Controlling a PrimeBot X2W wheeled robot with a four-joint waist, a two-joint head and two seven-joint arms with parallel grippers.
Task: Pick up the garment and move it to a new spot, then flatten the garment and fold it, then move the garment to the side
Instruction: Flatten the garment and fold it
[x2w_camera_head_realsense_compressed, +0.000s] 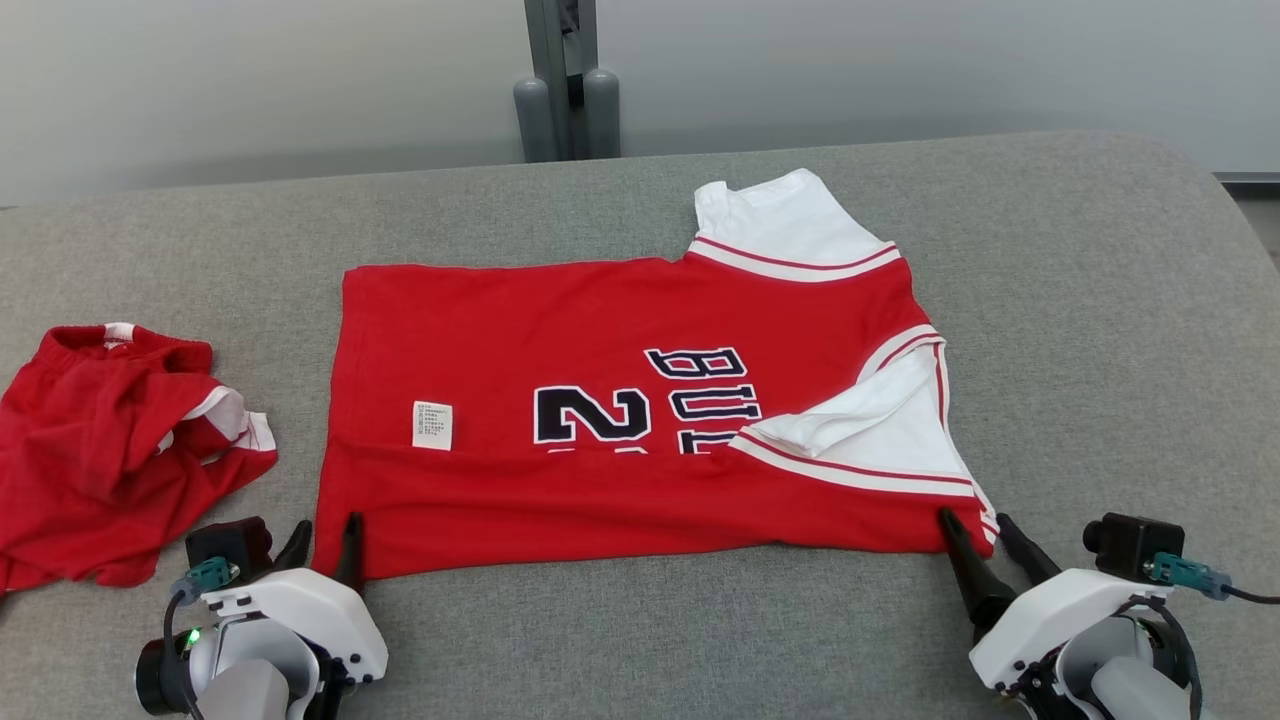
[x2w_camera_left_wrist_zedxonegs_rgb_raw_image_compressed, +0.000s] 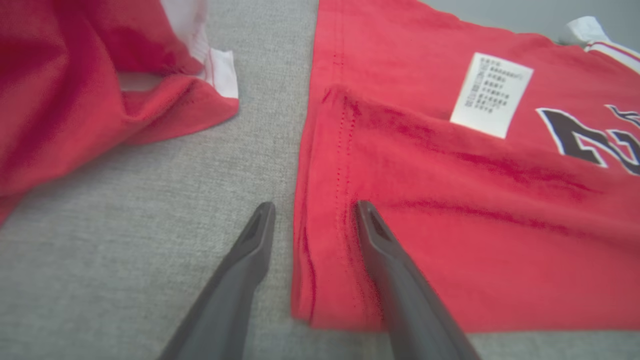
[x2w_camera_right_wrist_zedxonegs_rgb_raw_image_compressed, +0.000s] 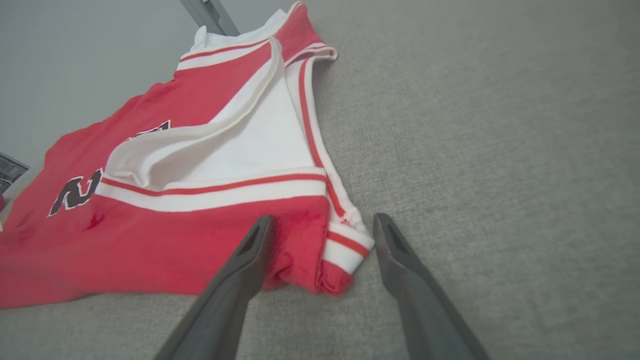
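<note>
The garment is a red jersey with white sleeves and dark lettering, lying flat on the grey surface with its near long edge folded over; a white care label shows. My left gripper stands open astride the jersey's near left corner, one finger on the cloth, one on the grey surface. My right gripper stands open astride the near right corner, by the striped collar trim. Neither pair of jaws has closed on the cloth.
A second red garment lies crumpled at the left, close to my left gripper. A grey post stands behind the grey padded surface, which has bare room on the right and along the front.
</note>
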